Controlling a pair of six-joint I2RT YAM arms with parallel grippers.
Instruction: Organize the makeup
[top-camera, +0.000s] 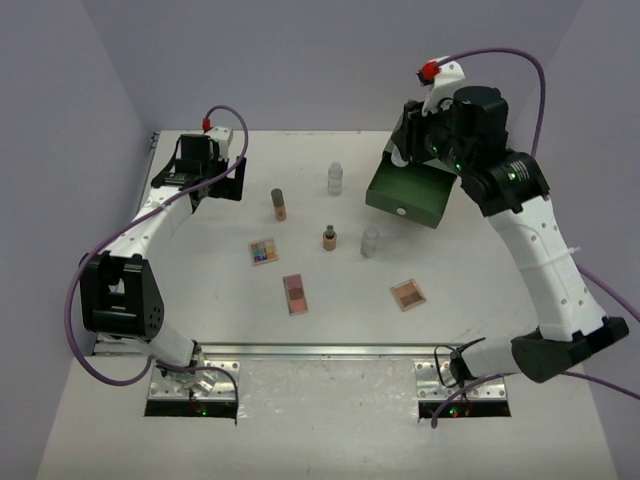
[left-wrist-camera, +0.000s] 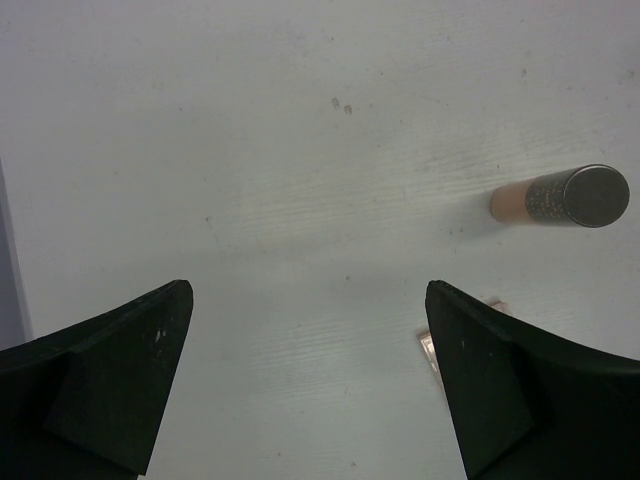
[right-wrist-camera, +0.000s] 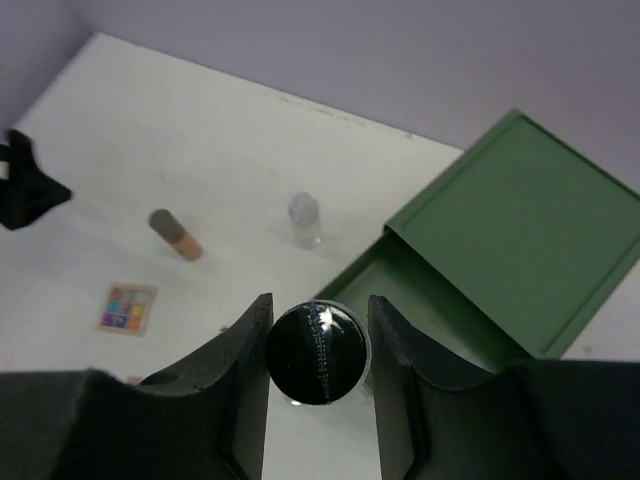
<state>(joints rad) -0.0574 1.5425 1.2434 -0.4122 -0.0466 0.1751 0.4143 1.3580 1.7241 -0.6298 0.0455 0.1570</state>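
Right gripper (right-wrist-camera: 318, 330): clamped on round black-capped cosmetic container (right-wrist-camera: 318, 360), near open green drawer box (right-wrist-camera: 505, 225). Left gripper (left-wrist-camera: 308, 295): fingers wide apart over white table (left-wrist-camera: 300, 150).

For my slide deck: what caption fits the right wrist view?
Right tool grips a black round cap, with the open green drawer box alongside.

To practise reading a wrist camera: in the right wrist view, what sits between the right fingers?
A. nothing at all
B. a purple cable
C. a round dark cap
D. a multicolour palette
C: the right wrist view shows a round dark cap pinched between the right fingers, while the multicolour palette lies far off on the table.
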